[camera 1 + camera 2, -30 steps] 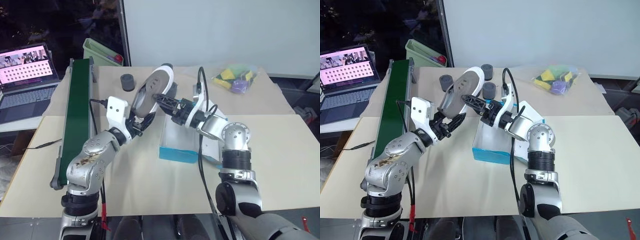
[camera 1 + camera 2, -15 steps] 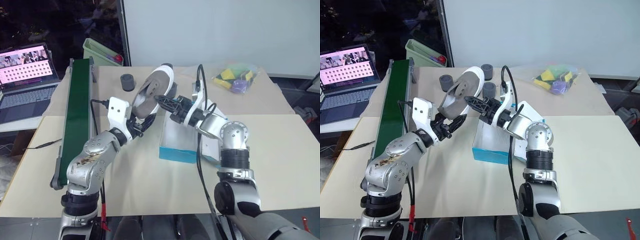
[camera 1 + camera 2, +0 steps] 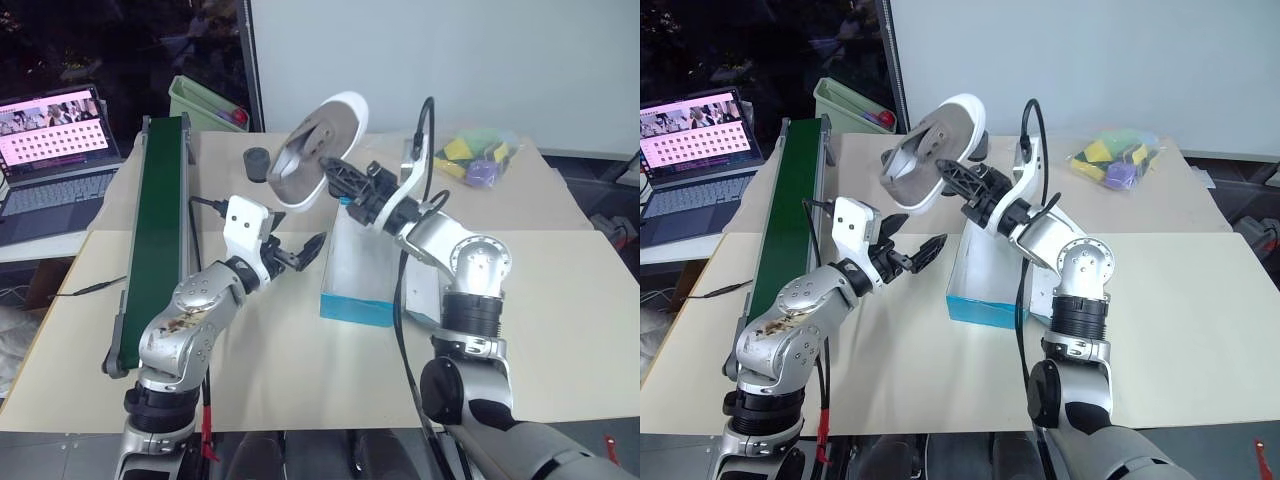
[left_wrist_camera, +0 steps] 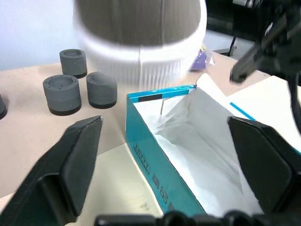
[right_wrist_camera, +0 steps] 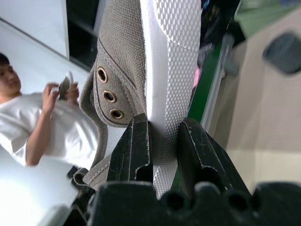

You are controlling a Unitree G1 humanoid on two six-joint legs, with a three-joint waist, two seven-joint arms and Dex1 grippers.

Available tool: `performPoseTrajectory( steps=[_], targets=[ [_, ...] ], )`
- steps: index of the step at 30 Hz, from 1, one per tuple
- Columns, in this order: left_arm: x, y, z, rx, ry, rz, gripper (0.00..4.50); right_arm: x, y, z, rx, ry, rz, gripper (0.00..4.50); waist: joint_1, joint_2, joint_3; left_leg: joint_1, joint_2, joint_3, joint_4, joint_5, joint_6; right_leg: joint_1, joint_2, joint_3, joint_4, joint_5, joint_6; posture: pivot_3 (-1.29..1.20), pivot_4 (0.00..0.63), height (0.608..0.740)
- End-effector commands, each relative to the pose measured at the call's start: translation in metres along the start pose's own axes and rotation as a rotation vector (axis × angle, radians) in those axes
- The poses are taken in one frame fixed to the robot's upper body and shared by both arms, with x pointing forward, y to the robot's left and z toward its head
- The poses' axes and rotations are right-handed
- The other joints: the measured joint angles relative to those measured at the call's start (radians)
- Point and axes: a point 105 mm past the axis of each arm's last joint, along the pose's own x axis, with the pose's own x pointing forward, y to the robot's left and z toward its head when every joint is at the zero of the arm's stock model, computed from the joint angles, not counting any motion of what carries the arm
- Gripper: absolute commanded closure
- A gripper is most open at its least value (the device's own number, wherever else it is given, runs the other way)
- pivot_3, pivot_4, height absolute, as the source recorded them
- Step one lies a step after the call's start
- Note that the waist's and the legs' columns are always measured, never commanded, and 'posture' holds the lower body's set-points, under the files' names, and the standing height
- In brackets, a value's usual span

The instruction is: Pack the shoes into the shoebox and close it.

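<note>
2 black fingers of the left gripper [image 3: 296, 252] are spread wide, nothing between them, just at 9 o'clock of the open shoebox [image 3: 362, 280] on the table [image 3: 280, 360]. Beyond it, 1 shoe [image 3: 318, 150] is held aloft at 12 o'clock of the box, its sole edge pinched by the right gripper [image 5: 162, 146]. 4 grey cylinders [image 4: 77, 81] are seen farther back.

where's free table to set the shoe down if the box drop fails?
Bare table between conveyor and shoebox, in front of the open left pincer; also right of the box. Crowded behind: cylinders, bagged items.
</note>
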Motion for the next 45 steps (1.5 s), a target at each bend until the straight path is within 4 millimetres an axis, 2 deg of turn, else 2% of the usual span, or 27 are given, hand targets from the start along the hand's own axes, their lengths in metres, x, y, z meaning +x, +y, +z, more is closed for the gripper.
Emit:
performPoseTrajectory(
  steps=[1,5,7,9,13,15,18,23,28,30,34,35,37,45],
  targets=[
    [-0.006,-0.004,0.008,0.054,-0.040,-0.012,0.04,-0.011,0.012,0.051,-0.179,-0.075,-0.033,4.10,0.001,0.000,0.000,0.000,0.000,0.000,0.000,0.000,0.000,0.000,0.000,0.000,0.000,0.000,0.000,0.00,0.150,0.729],
    [-0.009,-0.005,0.000,0.088,-0.015,-0.022,0.04,-0.021,-0.006,0.061,-0.359,0.180,-0.236,4.10,-0.001,0.003,0.002,-0.001,0.000,0.001,0.000,0.000,0.000,-0.001,0.000,0.000,-0.002,0.000,0.000,0.00,0.150,0.729],
    [-0.008,-0.009,-0.004,0.098,-0.008,-0.050,0.04,-0.040,-0.035,0.067,-0.373,0.337,-0.460,4.10,-0.005,0.003,0.002,0.000,0.000,0.001,-0.001,0.000,0.000,-0.001,0.001,0.000,-0.002,0.000,0.000,0.00,0.150,0.729],
    [-0.007,-0.012,-0.007,0.091,-0.008,-0.068,0.04,-0.054,-0.047,0.069,-0.354,0.437,-0.571,4.10,-0.003,0.003,0.002,0.001,0.001,0.002,-0.002,0.000,0.000,0.000,0.001,0.001,-0.002,0.000,-0.001,0.00,0.150,0.729],
    [-0.004,-0.018,-0.010,0.080,-0.008,-0.091,0.04,-0.063,-0.064,0.050,-0.307,0.583,-0.663,4.10,-0.006,0.003,0.002,0.000,0.000,0.003,-0.002,0.000,0.000,0.000,0.001,0.002,-0.003,-0.001,-0.001,0.00,0.150,0.729],
    [-0.003,-0.023,-0.010,0.077,-0.016,-0.109,0.04,-0.071,-0.080,0.033,-0.281,0.664,-0.728,4.10,-0.005,0.003,0.002,0.000,0.000,0.003,-0.002,0.000,0.000,0.000,0.001,0.002,-0.003,-0.001,-0.001,0.00,0.150,0.729],
    [-0.003,-0.023,-0.009,0.079,-0.018,-0.111,0.04,-0.071,-0.091,0.011,-0.271,0.743,-0.728,4.10,-0.004,0.003,0.002,-0.001,0.000,0.003,-0.001,0.000,0.000,-0.001,0.001,0.002,-0.002,0.000,-0.001,0.00,0.150,0.729],
    [-0.003,-0.024,-0.009,0.077,-0.017,-0.110,0.04,-0.069,-0.101,-0.004,-0.290,0.789,-0.732,4.10,-0.001,0.003,0.002,-0.001,0.000,0.003,-0.001,0.000,0.000,-0.001,0.000,0.002,-0.002,0.000,0.000,0.00,0.150,0.729],
    [-0.005,-0.022,-0.006,0.076,-0.021,-0.103,0.04,-0.059,-0.096,-0.012,-0.345,0.825,-0.691,4.10,-0.001,0.003,0.002,-0.001,0.000,0.003,-0.001,0.000,0.000,-0.001,0.000,0.001,-0.002,0.000,0.000,0.00,0.150,0.729],
    [-0.005,-0.022,-0.006,0.075,-0.021,-0.101,0.00,-0.056,-0.096,-0.011,-0.353,0.807,-0.690,3.16,-0.001,0.003,0.002,-0.001,0.000,0.002,-0.001,0.000,0.000,-0.001,0.000,0.001,-0.002,0.000,0.000,0.00,0.150,0.729],
    [-0.005,-0.023,-0.006,0.076,-0.021,-0.102,0.00,-0.049,-0.089,-0.009,-0.349,0.784,-0.667,1.98,-0.001,0.003,0.002,0.000,0.000,0.002,-0.001,0.000,0.000,-0.001,0.000,0.001,-0.002,0.000,0.000,0.00,0.150,0.729],
    [-0.006,-0.023,-0.006,0.078,-0.020,-0.103,0.00,-0.046,-0.086,-0.009,-0.367,0.784,-0.659,1.52,-0.001,0.003,0.002,0.000,0.000,0.002,-0.001,0.000,0.000,-0.001,0.000,0.001,-0.001,0.000,0.000,0.00,0.150,0.729],
    [-0.005,-0.022,-0.006,0.079,-0.021,-0.105,0.00,-0.039,-0.077,-0.005,-0.416,0.765,-0.637,0.95,-0.001,0.003,0.002,0.000,0.000,0.002,-0.001,0.000,0.000,-0.001,0.000,0.001,-0.001,0.000,0.000,0.00,0.150,0.729],
    [0.000,-0.016,-0.003,0.089,-0.031,-0.095,0.00,-0.017,-0.042,0.031,-0.685,0.624,-0.575,0.95,-0.001,0.003,0.002,0.000,0.000,0.002,-0.001,0.000,0.000,-0.001,0.000,0.001,-0.001,0.000,0.000,0.00,0.150,0.729]
  ],
)
